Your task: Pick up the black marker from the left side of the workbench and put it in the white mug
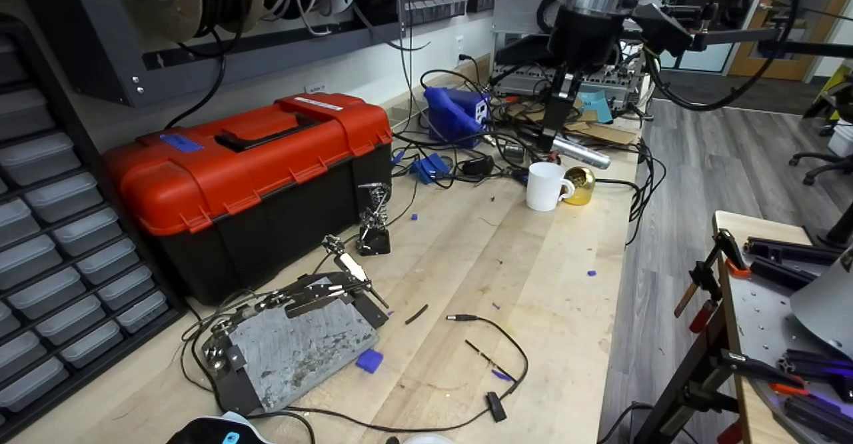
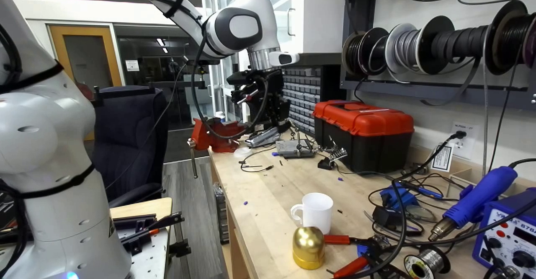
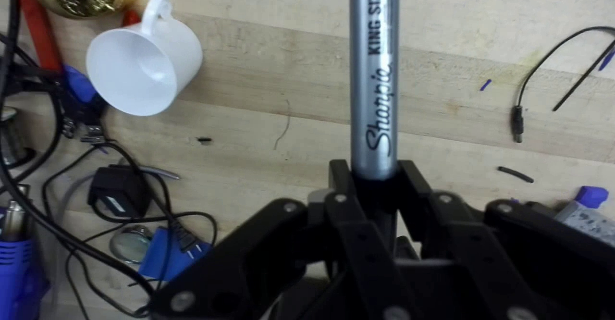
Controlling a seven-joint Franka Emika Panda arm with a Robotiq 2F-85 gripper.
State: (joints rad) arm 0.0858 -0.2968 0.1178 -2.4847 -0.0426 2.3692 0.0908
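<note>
The black marker, a grey Sharpie barrel with a dark end, is held by its dark end in my gripper point(image 3: 376, 171). Its grey barrel point(image 3: 375, 80) points away from the jaws in the wrist view and also shows in an exterior view point(image 1: 581, 153). My gripper point(image 1: 549, 140) is up above the workbench point(image 1: 466, 257). The white mug point(image 1: 544, 187) stands upright on the bench with nothing visible inside; it also shows in an exterior view point(image 2: 317, 213). In the wrist view the mug point(image 3: 186, 53) is left of the marker and apart from it.
A gold tip cleaner point(image 2: 308, 247) stands close beside the mug. Red-handled pliers point(image 2: 337, 239) and tangled cables lie near it. A red toolbox point(image 1: 266, 157) stands along the wall. A grey soldering plate point(image 1: 300, 344) and a thin cable point(image 1: 523, 357) lie toward the other end.
</note>
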